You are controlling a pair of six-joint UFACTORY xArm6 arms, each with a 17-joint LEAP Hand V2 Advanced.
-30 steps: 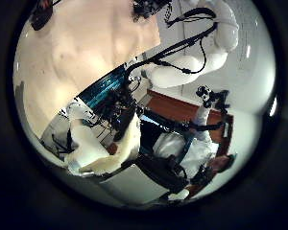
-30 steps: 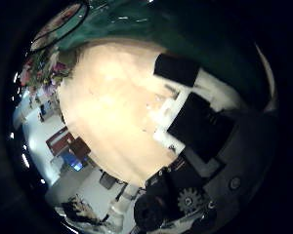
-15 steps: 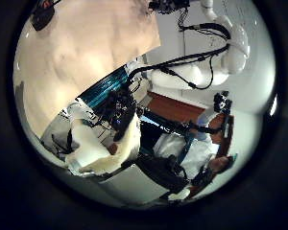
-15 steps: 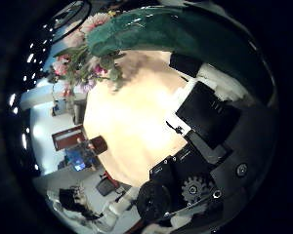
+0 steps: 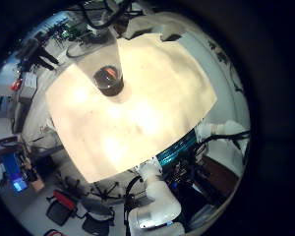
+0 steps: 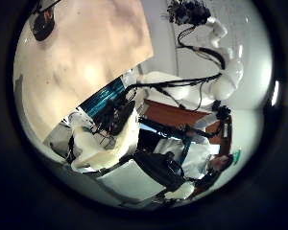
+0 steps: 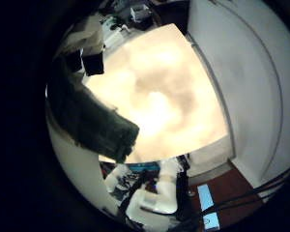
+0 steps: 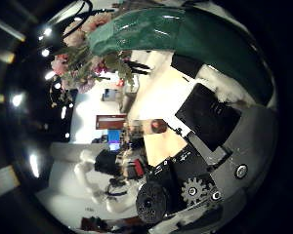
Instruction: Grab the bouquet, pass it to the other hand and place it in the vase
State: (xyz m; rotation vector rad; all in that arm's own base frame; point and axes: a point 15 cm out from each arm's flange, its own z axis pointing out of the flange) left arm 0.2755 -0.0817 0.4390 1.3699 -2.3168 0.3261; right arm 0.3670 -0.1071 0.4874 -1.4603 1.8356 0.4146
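Note:
The bouquet's flowers (image 8: pixel 83 49) and its paper wrap (image 8: pixel 176 34) fill much of the right thumb side palm view, close against the palm. My right hand's fingers (image 8: pixel 215 112) curl beside the wrap, and the wrap (image 7: pixel 92 116) also crosses the right little finger side view. From the left thumb side view, my right hand (image 6: pixel 189 11) hangs high above the table with the bouquet. The vase (image 5: pixel 109 79) stands upright on the table (image 5: pixel 157 98), right below my left hand, and shows large and stretched. Two of my left hand's fingertips show.
The table (image 7: pixel 169 87) lies well beneath both palms. My right arm (image 6: pixel 216 77) rises beside the table edge. Shelves and clutter (image 5: pixel 34 59) stand beyond the table's far side.
My right hand has risen with the bouquet, so the table has shrunk in its view. The flowers show larger in that view. My left hand's view has shifted a little.

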